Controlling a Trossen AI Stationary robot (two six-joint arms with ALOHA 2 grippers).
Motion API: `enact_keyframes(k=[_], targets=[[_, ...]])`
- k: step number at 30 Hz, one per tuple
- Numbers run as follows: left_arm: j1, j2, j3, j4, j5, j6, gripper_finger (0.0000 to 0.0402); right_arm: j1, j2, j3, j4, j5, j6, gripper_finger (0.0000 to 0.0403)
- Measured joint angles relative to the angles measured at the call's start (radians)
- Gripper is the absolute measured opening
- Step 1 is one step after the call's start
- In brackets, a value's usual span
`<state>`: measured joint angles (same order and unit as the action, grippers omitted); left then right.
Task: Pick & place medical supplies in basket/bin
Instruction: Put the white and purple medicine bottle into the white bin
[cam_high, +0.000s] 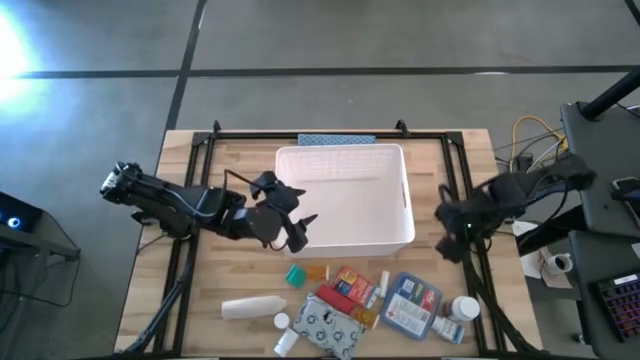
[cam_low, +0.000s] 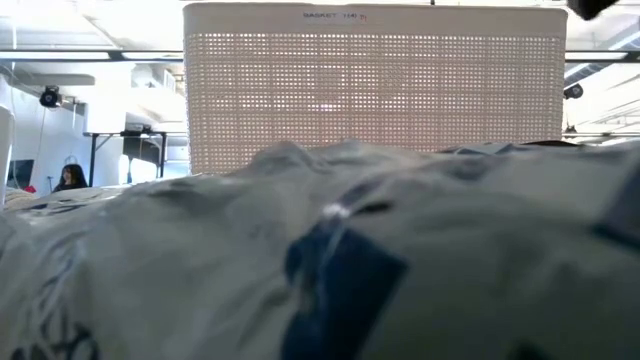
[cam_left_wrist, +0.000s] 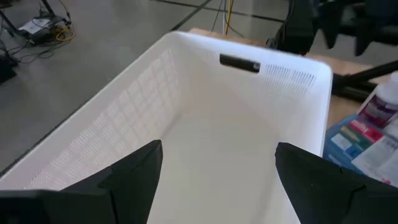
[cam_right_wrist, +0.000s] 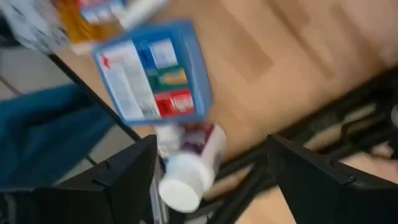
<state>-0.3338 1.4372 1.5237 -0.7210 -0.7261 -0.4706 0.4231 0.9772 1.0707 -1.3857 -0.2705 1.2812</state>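
The white slotted bin (cam_high: 345, 195) stands mid-table, and I see no item inside it (cam_left_wrist: 236, 149). My left gripper (cam_high: 303, 212) hovers open at the bin's left near corner, looking in over its wall (cam_left_wrist: 217, 149). My right gripper (cam_high: 447, 232) hangs open just right of the bin, above the table (cam_right_wrist: 211, 140). The supplies lie along the near edge: teal vial (cam_high: 295, 273), orange vial (cam_high: 317, 271), red-orange box (cam_high: 350, 288), blue-white flat box (cam_high: 412, 303) (cam_right_wrist: 152, 74), white pill bottles (cam_high: 250, 308) (cam_high: 463, 308) (cam_right_wrist: 186, 174) and grey patterned pouch (cam_high: 330, 325).
A blue-grey mat (cam_high: 337, 140) lies behind the bin at the far edge. Black frame rails (cam_high: 195, 200) run along both sides of the wooden table. The pouch (cam_low: 320, 260) fills the low view's front, with the bin wall (cam_low: 375, 85) behind it. Cables and equipment (cam_high: 600, 200) stand off the right side.
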Motion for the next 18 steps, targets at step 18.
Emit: enact_keyframes(k=[18], targets=[[-0.053, 0.000, -0.049, 0.013, -0.001, -0.003, 0.0293, 0.560, 0.326, 0.005, 0.217, -0.028, 0.593, 0.0293]])
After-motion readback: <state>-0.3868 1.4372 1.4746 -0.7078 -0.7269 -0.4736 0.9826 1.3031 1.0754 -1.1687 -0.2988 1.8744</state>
